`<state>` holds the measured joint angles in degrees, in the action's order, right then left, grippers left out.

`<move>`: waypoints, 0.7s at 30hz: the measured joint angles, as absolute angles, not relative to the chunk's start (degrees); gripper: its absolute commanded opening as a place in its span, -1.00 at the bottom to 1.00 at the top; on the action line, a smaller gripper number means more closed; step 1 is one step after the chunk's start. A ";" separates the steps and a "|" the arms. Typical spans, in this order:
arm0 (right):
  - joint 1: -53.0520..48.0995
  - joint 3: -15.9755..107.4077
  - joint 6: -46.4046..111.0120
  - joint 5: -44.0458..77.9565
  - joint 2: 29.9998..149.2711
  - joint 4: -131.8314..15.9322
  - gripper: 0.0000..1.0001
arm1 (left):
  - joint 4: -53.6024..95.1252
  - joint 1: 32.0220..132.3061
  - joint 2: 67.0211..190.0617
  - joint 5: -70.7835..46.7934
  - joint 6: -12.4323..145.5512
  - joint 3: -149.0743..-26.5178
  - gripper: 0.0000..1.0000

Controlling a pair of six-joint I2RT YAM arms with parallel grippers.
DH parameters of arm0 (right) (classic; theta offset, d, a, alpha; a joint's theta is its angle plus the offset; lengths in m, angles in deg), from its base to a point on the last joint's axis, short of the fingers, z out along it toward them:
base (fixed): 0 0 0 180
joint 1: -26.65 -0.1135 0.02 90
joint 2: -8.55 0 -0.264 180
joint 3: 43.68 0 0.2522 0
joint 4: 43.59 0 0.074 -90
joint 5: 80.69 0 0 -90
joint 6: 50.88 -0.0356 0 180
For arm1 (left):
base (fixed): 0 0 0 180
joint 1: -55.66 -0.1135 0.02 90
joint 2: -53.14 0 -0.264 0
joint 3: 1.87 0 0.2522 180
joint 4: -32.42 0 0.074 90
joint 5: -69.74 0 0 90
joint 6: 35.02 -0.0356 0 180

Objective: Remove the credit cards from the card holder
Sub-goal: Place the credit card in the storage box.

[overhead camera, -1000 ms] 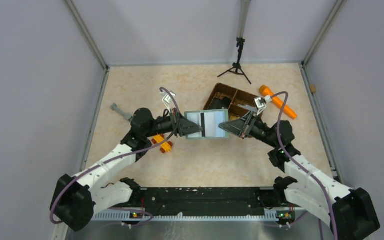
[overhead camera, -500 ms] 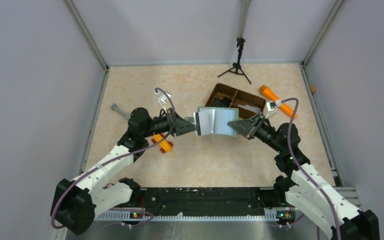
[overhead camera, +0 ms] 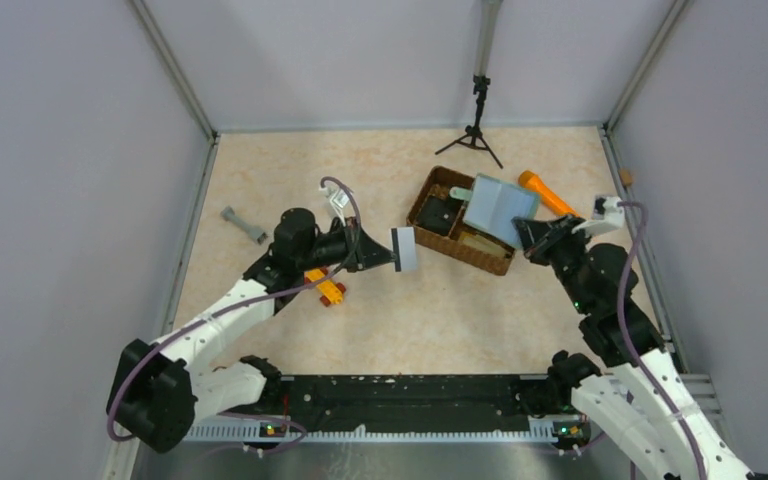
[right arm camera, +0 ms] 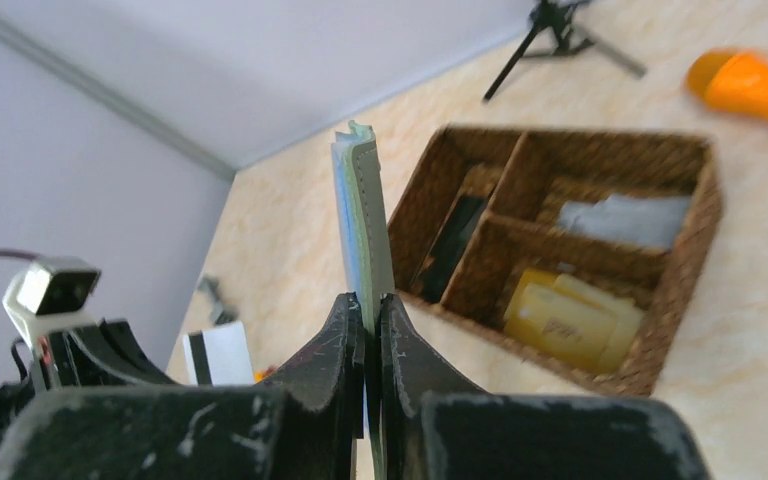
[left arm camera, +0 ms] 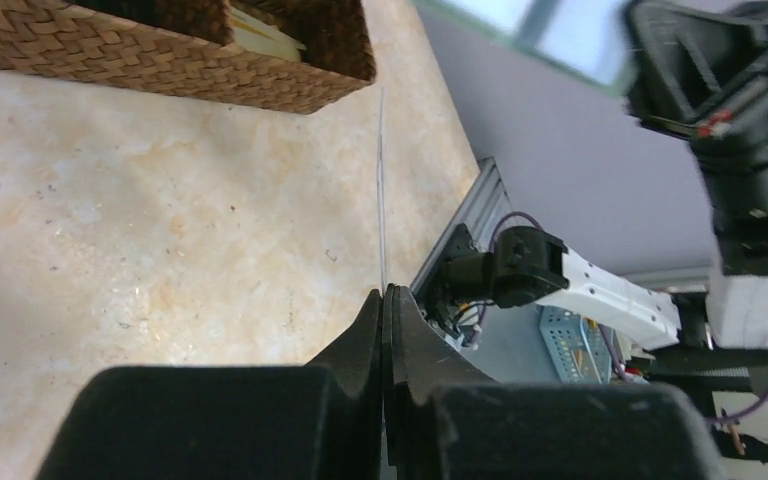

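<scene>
My left gripper (overhead camera: pixel 392 250) is shut on a pale grey credit card (overhead camera: pixel 406 249) with a dark stripe and holds it above the table, left of the basket. In the left wrist view the card (left arm camera: pixel 382 190) shows edge-on, rising from the closed fingertips (left arm camera: pixel 384 296). My right gripper (overhead camera: pixel 526 232) is shut on the sage grey-green card holder (overhead camera: pixel 499 208) and holds it raised over the basket's right part. In the right wrist view the holder (right arm camera: pixel 365 225) stands edge-on between the fingers (right arm camera: pixel 372 312), with a blue layer on its left side. The card (right arm camera: pixel 219 353) shows at the lower left there.
A brown woven divided basket (overhead camera: pixel 457 250) sits right of centre, with yellow and dark items inside (right arm camera: pixel 570 320). An orange flashlight (overhead camera: pixel 547 194) lies to the right of it. A small black tripod (overhead camera: pixel 478 128) stands at the back. An orange toy (overhead camera: pixel 326 288) and a grey tool (overhead camera: pixel 243 224) lie on the left.
The card has come free of the holder. My right gripper carried the holder back and to the right, over the basket. My left gripper stayed roughly in place with the card.
</scene>
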<state>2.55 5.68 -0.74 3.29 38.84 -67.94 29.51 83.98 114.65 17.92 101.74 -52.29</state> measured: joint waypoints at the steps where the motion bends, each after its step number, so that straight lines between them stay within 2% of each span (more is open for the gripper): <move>1: 2.58 6.77 0.22 1.28 38.23 -68.62 -1.00 | 29.29 84.44 115.72 17.00 101.68 -52.84 -1.00; 7: 2.58 11.95 3.33 -9.12 35.14 -69.76 -1.00 | 32.39 90.95 126.08 8.74 104.80 -57.12 -1.00; 21: 2.58 12.95 0.70 -20.12 30.77 -68.91 -1.00 | 53.14 100.35 155.24 -17.05 126.62 -69.97 -1.00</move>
<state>2.58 12.95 0.70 -20.12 30.77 -68.91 53.14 100.35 155.24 -17.05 126.62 -69.97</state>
